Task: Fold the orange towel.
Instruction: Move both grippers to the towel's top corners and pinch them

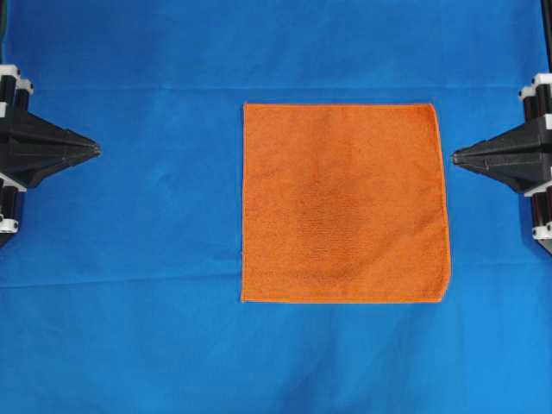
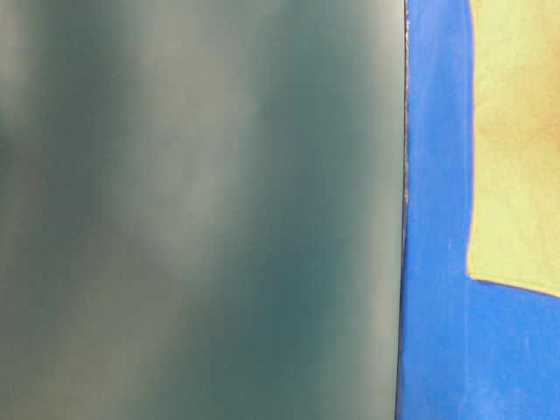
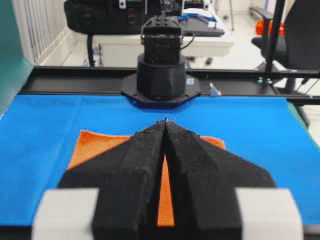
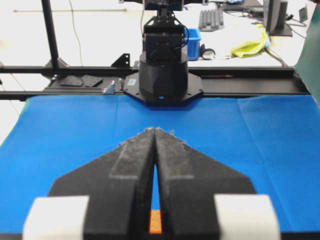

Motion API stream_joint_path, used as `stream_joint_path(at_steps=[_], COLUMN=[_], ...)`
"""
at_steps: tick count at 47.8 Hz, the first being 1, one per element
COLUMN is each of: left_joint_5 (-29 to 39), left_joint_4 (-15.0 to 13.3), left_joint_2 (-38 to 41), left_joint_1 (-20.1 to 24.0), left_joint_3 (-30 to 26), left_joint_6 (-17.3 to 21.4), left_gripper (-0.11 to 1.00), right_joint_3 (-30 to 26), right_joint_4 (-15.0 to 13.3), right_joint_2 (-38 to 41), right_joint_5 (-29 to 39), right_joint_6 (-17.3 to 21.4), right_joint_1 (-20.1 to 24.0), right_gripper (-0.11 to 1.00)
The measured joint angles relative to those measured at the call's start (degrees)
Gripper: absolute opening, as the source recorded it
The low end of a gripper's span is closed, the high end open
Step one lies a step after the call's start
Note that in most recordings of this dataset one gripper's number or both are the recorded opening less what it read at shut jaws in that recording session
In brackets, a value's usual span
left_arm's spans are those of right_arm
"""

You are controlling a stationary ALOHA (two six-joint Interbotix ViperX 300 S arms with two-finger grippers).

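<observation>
Orange towel (image 1: 345, 203): spread flat and unfolded on the blue table covering (image 1: 129, 259), just right of centre in the overhead view, all four edges and corners showing, hem straight, no crease visible
Towel against grippers: tips of the right gripper at 3 o'clock of it, just beside its right edge and not touching; tips of the left gripper at 9 o'clock, well apart from its left edge
Left gripper (image 1: 97, 150): pointing toward 3 o'clock in the overhead view, black fingers pressed together at the tips, nothing between them, above bare blue covering
Right gripper (image 1: 454, 157): pointing toward 9 o'clock, fingers together at the tips, holding nothing
Left wrist view: closed fingers (image 3: 135, 165) in front, orange cloth showing beyond and through the narrow slit between them, base of the opposite arm (image 3: 161, 75) at 12 o'clock
Right wrist view: closed fingers (image 4: 125, 170), thin strip of orange at the bottom of the slit, blue covering beyond
Table-level view: mostly blocked by a blurred dark green surface (image 2: 201, 210); a strip of blue and a pale cloth corner at the right edge
</observation>
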Motion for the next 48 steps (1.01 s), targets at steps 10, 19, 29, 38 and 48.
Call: stream_joint_path(at_steps=[10,19,29,38,48], left_joint_5=[-2.2,-4.31,-3.52,-3.25,-3.25], left_joint_4=[-1.14,-1.23,-1.41,-1.41,-1.41], left_joint_2=[9.76,21.09,34.45,45.97,55.63], left_joint_1=[3.87,6.86,11.16,14.24,16.17], left_joint_3=[-2.55,-6.24,-12.66,-17.49,-21.88], left_joint_6=[-0.53,-0.53,-0.62,-0.79,-0.79], left_gripper=[0.0,0.0,0.02,0.46,0.92], right_joint_3=[-1.05,-1.58,-1.41,-0.53,0.88], right_joint_4=[0.18,1.14,1.23,1.23,1.14], right_joint_2=[0.09,0.44,3.96,9.93,20.21], right_joint_5=[4.04,10.72,17.05,20.3,20.13], right_joint_6=[0.88,4.04,7.56,8.44,9.23], right_joint_1=[-1.32,-6.42,-15.47,-22.15,-29.71], right_gripper=[0.0,0.0,0.0,0.19,0.61])
